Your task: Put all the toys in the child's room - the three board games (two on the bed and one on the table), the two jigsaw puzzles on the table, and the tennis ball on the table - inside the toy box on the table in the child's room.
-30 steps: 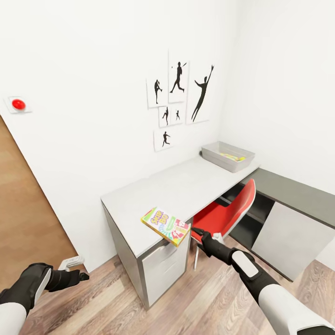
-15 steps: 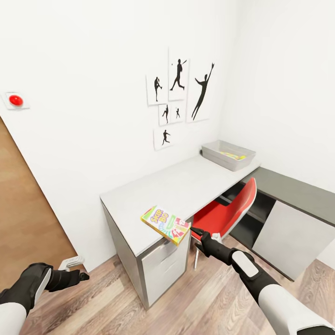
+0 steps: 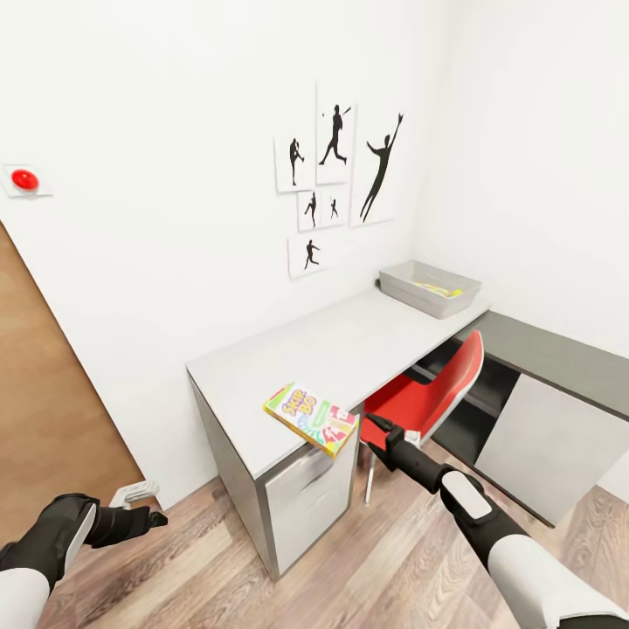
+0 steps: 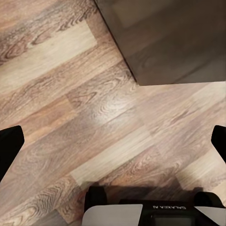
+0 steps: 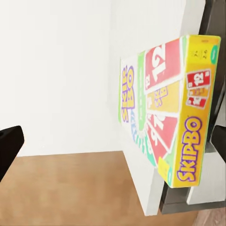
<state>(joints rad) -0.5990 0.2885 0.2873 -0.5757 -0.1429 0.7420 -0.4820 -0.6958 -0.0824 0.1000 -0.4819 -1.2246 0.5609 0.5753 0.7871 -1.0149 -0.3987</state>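
Since a second ago the right gripper [image 3: 362, 423] has risen slightly, open and empty, the board game [image 3: 312, 420] lying unheld with its near corner over the table [image 3: 314, 354] edge. Far right on that table sits the toy box [image 3: 428, 288]. Left gripper [image 3: 159, 518] hangs low over the floor [image 4: 108, 113], fingers spread

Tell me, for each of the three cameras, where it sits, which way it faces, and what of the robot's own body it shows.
Head view: sits high, facing forward and down at the grey table, toy box and red chair; both black forearms show.
Left wrist view: sits on the left arm, facing down at the wood floor; the left gripper is open, its black fingertips wide apart.
Right wrist view: sits on the right arm, facing the Skip-Bo box; both fingertips show.
Shared: the Skip-Bo box and right gripper also appear from the head.
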